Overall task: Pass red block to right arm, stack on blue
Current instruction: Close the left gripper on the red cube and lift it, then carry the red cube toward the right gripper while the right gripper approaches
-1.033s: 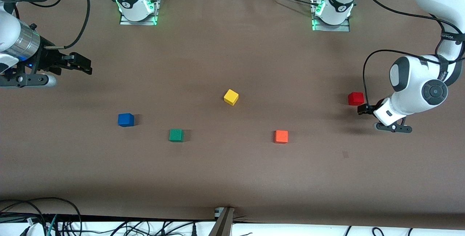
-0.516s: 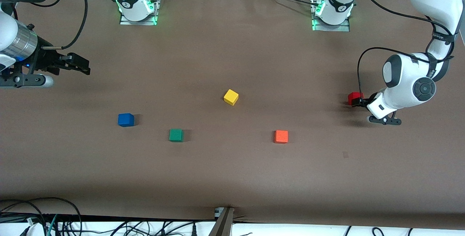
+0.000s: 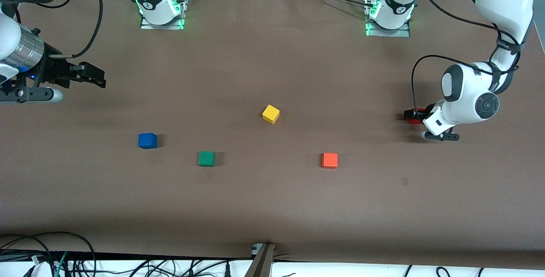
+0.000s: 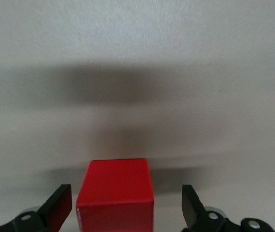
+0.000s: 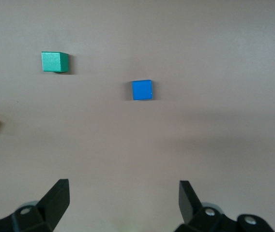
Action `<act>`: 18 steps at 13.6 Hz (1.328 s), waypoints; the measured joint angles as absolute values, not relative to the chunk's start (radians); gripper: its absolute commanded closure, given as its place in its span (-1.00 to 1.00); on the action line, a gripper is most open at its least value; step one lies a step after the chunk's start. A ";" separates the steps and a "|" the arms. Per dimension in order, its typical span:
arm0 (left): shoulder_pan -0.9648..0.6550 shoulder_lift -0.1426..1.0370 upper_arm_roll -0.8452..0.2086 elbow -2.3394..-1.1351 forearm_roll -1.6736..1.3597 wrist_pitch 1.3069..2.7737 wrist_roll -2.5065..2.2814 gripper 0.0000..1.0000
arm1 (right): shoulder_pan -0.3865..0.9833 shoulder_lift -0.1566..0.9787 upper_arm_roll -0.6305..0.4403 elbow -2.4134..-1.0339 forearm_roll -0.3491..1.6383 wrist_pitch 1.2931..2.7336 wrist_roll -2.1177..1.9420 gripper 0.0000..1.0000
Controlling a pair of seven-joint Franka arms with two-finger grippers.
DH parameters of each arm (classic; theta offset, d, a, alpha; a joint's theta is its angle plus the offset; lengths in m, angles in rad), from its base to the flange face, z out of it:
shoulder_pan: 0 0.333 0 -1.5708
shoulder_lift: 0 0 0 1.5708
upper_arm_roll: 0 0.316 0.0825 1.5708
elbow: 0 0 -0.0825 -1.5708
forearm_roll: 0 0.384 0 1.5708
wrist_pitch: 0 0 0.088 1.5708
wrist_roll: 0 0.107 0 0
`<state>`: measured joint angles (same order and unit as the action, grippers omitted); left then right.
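Note:
The red block (image 3: 413, 120) sits on the brown table toward the left arm's end. My left gripper (image 3: 414, 116) is low at the block and open, with its fingers on either side of it. In the left wrist view the red block (image 4: 115, 193) stands between the spread fingers (image 4: 60, 207), with gaps on both sides. The blue cube (image 3: 147, 140) sits toward the right arm's end and shows in the right wrist view (image 5: 142, 90). My right gripper (image 3: 94, 76) waits open and empty above the table at the right arm's end.
A yellow cube (image 3: 271, 113) lies mid-table. A green cube (image 3: 206, 158) lies beside the blue one, nearer the front camera. An orange cube (image 3: 329, 160) lies between the middle and the red block, nearer the camera. Both arm bases stand at the table's back edge.
My left gripper has moved from beside the red block to around it, with its fingers now on either side. The right arm has shifted only slightly.

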<state>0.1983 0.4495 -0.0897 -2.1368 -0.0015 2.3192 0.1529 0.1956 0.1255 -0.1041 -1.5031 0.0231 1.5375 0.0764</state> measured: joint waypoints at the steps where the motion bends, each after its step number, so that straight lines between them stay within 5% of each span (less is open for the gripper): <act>1: 0.199 0.453 -0.090 -2.137 -0.002 2.320 0.155 -0.02 | 0.196 0.125 -0.104 -1.503 0.023 1.537 0.076 -1.00; 2: 0.199 0.454 -0.090 -2.137 -0.002 2.320 0.156 0.15 | 0.196 0.125 -0.104 -1.503 0.023 1.537 0.076 -1.00; 3: 0.199 0.454 -0.090 -2.137 -0.002 2.319 0.156 0.52 | 0.196 0.125 -0.104 -1.503 0.023 1.537 0.076 -1.00; 7: 0.200 0.455 -0.090 -2.131 -0.002 2.268 0.160 0.84 | 0.197 0.126 -0.104 -1.503 0.023 1.537 0.076 -1.00; 13: 0.192 0.448 -0.137 -1.876 -0.005 1.878 0.182 0.82 | 0.198 0.129 -0.101 -1.504 0.023 1.536 0.073 -1.00; 18: 0.171 0.442 -0.320 -1.688 -0.037 1.791 0.182 0.82 | 0.198 0.214 -0.101 -1.506 0.019 1.508 0.071 -1.00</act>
